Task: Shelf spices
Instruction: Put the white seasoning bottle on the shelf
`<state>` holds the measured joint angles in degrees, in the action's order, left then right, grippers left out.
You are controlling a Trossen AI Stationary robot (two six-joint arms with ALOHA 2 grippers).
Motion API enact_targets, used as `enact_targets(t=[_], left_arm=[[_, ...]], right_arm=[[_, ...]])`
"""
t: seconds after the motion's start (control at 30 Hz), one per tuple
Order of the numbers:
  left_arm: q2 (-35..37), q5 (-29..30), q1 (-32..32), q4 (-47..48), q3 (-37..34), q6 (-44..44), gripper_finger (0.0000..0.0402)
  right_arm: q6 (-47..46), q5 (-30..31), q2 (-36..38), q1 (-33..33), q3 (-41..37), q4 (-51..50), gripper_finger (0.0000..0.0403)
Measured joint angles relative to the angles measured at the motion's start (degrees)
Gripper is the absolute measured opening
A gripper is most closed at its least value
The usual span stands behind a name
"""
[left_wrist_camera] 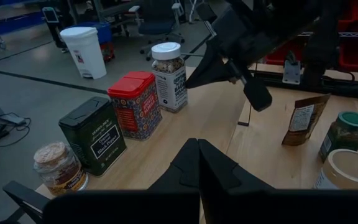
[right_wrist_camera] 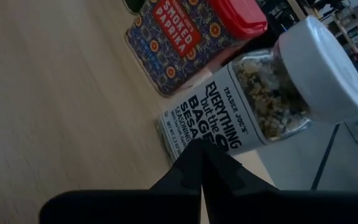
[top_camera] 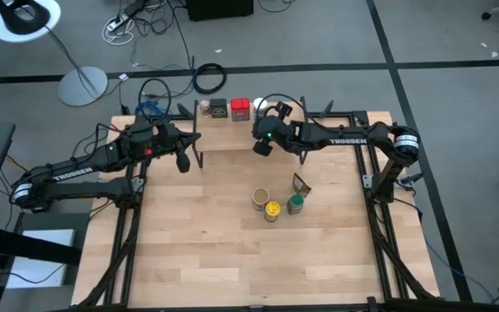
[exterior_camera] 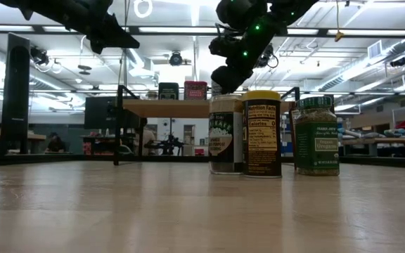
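On the grey floor beyond the surface's far-left corner stands a floor lamp with a round base and a white ring head. Coiled black cables lie near it. A white bin stands on the floor.

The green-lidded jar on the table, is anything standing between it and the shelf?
Yes, one thing is. The green-lidded jar stands on the table with a small brown packet just beside it, toward the shelf. Above that stretch hangs the right claw, shut, so a lifted jar would pass near it.
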<state>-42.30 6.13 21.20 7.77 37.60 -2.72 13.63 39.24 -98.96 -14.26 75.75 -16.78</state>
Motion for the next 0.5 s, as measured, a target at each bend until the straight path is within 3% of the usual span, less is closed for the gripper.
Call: enact_targets(t=[0.5], left_arm=[[-0.02,0.02,0.02,0.61,0.0,-0.07,0.0]], right_arm=[[0.0,-0.2,0.02,-1.55,0.0,-1.83,0.0]])
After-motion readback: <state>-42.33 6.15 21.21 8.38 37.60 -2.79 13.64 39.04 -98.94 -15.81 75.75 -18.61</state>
